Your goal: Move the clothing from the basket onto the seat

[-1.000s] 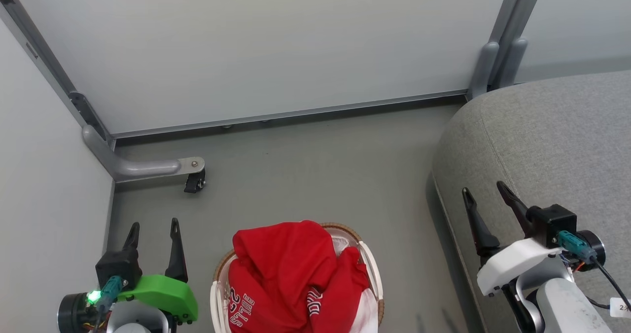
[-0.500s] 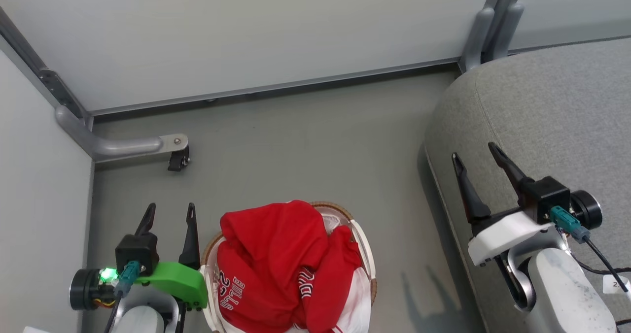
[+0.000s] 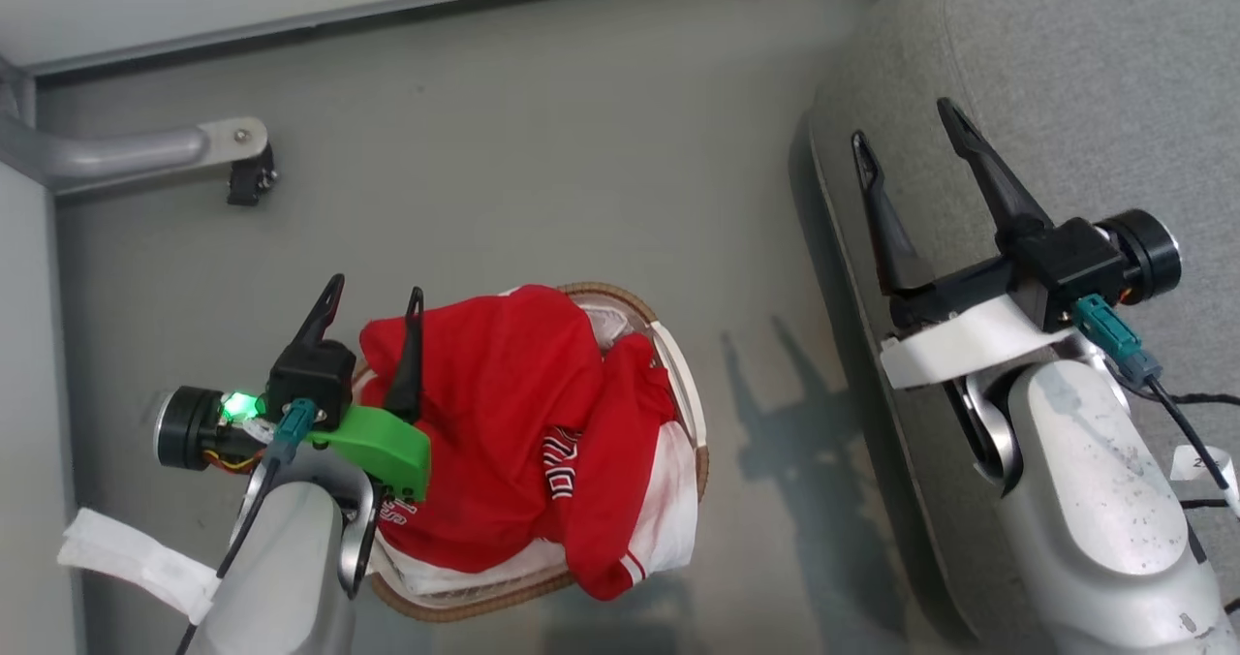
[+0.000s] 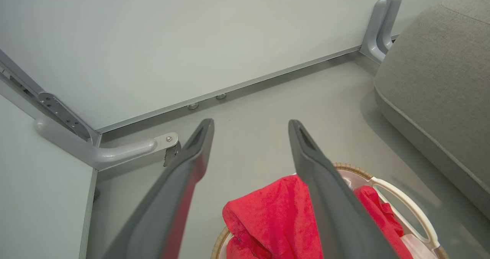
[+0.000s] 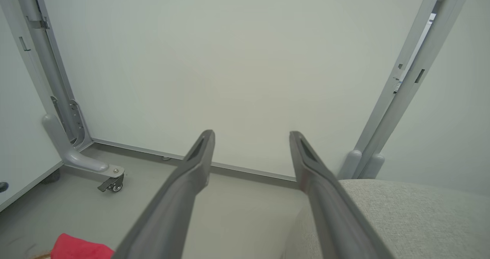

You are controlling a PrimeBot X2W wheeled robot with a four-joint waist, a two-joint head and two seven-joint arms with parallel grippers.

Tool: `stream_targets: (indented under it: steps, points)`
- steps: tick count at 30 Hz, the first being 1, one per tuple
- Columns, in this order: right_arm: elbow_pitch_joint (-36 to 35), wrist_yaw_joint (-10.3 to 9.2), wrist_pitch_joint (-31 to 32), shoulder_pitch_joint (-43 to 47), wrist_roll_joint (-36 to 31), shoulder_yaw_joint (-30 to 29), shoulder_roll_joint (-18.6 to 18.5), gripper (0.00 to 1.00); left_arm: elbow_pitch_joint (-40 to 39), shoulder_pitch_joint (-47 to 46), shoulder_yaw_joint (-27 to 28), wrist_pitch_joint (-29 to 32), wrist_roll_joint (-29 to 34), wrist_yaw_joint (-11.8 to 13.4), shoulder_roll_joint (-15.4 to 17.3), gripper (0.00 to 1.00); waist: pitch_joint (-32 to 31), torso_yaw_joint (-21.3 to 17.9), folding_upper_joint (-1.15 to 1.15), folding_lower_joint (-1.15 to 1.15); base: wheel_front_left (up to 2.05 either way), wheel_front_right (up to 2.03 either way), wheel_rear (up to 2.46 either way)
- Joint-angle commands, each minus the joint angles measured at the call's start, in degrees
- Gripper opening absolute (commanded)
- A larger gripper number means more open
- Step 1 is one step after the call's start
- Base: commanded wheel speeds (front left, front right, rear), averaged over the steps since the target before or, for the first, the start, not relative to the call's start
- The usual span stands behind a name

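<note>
The red clothing (image 3: 513, 413) with white lettering is heaped in the oval basket (image 3: 668, 350) on the floor, one end spilling over the near rim. My left gripper (image 3: 376, 295) is open above the basket's left edge, its right finger over the red fabric and nothing between the fingers. The left wrist view has the clothing (image 4: 275, 220) and the basket (image 4: 398, 209) below my left gripper (image 4: 250, 125). My right gripper (image 3: 903, 122) is open above the rounded edge of the grey seat (image 3: 1085, 83). In the right wrist view, my right gripper (image 5: 251, 136) points at the wall, with the seat (image 5: 417, 220) below it.
A grey metal partition foot with a small caster (image 3: 247, 175) stands on the floor at the far left. White partition panels (image 4: 172, 40) close off the back and left. Open grey floor (image 3: 542, 151) lies between basket, panels and seat.
The head camera has tilted down, so everything has shifted up the picture. My left gripper has moved right, over the basket's left edge and the clothing. My right gripper stays open over the seat edge.
</note>
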Motion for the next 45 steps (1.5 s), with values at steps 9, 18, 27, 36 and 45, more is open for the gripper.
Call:
stream_targets:
  steps: [9, 18, 27, 36, 45]
  points:
    - [-2.59, -0.05, -0.35, -5.20, 1.16, 1.80, 1.36, 1.00, 6.03, -6.37, -0.31, -0.35, 0.52, -1.20, 0.97, 1.00, 17.70, -8.28, 0.00, 0.00, 0.00, 0.00, 0.00]
    - [-4.08, -0.05, -0.35, -6.67, 4.39, 3.38, 1.41, 1.00, 13.13, -10.46, -3.47, -0.35, 1.74, -1.97, 1.73, 1.00, 24.09, -11.02, 0.00, 0.00, 0.00, 0.00, 0.00]
    - [-4.41, -0.05, -0.35, -7.46, 6.08, 4.13, 1.41, 1.00, 18.67, -12.29, -7.09, -0.35, 2.04, -2.36, 2.01, 1.00, 27.98, -12.97, 0.00, 0.00, 0.00, 0.00, 0.00]
    - [-4.94, -0.05, -0.35, -7.98, 6.84, 4.31, 1.39, 1.00, 27.30, -16.81, -8.69, -0.31, 3.64, -0.30, 3.72, 1.00, 30.97, -13.65, 0.00, 0.00, 0.00, 0.00, 0.00]
    - [-3.67, -0.05, -0.34, -7.76, 7.49, 5.01, 1.35, 1.00, 32.00, -18.82, -8.33, -0.31, 2.00, 0.95, 2.62, 0.00, 29.82, -13.38, 0.00, 0.00, 0.00, 0.00, 0.00]
